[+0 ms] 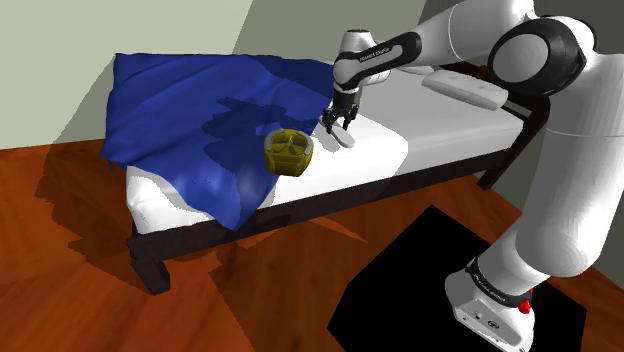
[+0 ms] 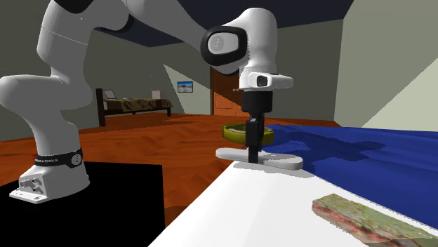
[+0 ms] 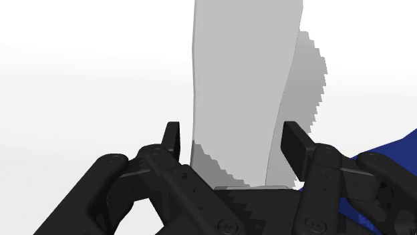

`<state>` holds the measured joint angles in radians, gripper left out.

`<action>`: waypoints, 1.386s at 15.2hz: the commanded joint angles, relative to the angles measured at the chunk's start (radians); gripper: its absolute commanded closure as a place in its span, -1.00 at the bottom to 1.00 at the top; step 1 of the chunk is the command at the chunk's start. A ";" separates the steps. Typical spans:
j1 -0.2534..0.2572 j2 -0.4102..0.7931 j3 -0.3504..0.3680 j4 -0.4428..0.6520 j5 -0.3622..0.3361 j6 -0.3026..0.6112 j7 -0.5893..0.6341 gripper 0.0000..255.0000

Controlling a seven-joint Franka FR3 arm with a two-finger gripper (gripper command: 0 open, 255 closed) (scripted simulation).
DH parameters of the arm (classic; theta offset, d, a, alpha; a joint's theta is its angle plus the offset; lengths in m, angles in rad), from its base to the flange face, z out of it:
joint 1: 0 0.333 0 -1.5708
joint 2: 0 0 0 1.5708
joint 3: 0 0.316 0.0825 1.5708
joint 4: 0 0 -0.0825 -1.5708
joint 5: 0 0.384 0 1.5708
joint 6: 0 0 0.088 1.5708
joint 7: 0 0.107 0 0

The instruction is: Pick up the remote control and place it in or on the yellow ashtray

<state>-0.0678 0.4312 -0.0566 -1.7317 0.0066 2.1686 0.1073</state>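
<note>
One step is in hand here, by my reading: the grasp itself, with nothing lifted yet. The remote control [image 1: 345,140], drawn pale grey-white, lies flat on the white sheet of the bed [image 1: 440,135] just right of centre in the shoulder view. The yellow ashtray [image 1: 288,151] sits near it to the lower left, at the edge of the blue blanket [image 1: 190,90]. The claw [image 1: 338,122] points straight down over the remote. In the second exterior view its fingertips reach down to the remote's level, about mid-length along it, with the ashtray's rim showing just behind. The wrist view shows the fingers [image 3: 172,137] standing apart, one on either side of the remote's narrow width. There is a slim gap on one side and little or none on the other, so they straddle it without clamping it. The next move calls for closing squarely across that width, then lifting clear of the sheet before carrying the short way over to the ashtray. The remote looks thin and smooth, so an off-centre pinch could let it tip.
</note>
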 commanded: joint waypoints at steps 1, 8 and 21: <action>0.000 0.000 0.000 0.000 0.000 0.000 0.000 1.00; 0.000 -0.006 0.000 0.005 0.000 -0.011 0.000 1.00; 0.001 -0.071 -0.002 0.088 -0.004 -0.160 0.000 1.00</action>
<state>-0.0660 0.3620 -0.0582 -1.6539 0.0027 2.0216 0.1084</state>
